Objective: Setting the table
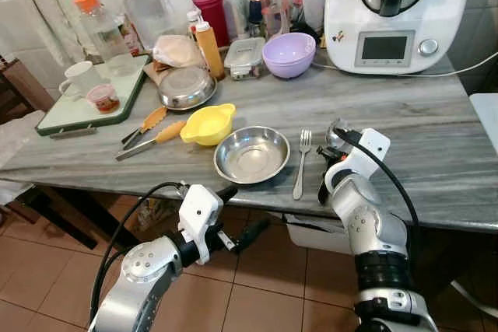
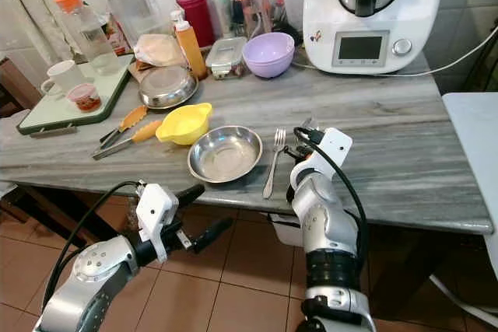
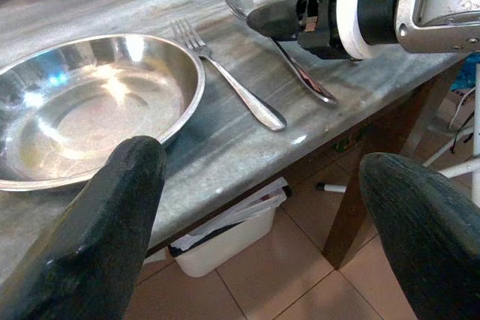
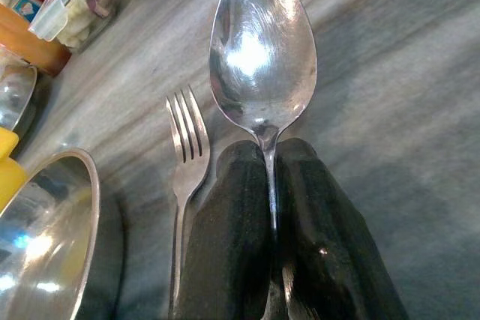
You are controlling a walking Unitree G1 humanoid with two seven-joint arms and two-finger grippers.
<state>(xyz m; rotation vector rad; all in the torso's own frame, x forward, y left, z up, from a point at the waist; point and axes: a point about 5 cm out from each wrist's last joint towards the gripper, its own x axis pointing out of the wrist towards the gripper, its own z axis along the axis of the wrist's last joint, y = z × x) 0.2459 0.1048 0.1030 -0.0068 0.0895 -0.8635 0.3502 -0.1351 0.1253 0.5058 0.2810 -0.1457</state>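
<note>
A steel bowl (image 1: 251, 153) sits near the front edge of the grey marble table (image 1: 436, 153). To its right a fork (image 1: 302, 162) lies flat with its tines pointing away from me. My right gripper (image 4: 268, 151) is shut on the handle of a spoon (image 4: 262, 50), just right of the fork. The spoon's bowl (image 1: 336, 134) points away from me, low over the tabletop. My left gripper (image 1: 241, 214) hangs open at the table's front edge, in front of the steel bowl, holding nothing.
A yellow bowl (image 1: 208, 124) and two orange-handled tools (image 1: 152, 134) lie left of the steel bowl. Further back are a steel plate (image 1: 187, 87), a purple bowl (image 1: 289, 54), a white kitchen machine (image 1: 397, 9) and a green tray (image 1: 54, 118) with cups. A white bin (image 1: 319, 231) stands under the table.
</note>
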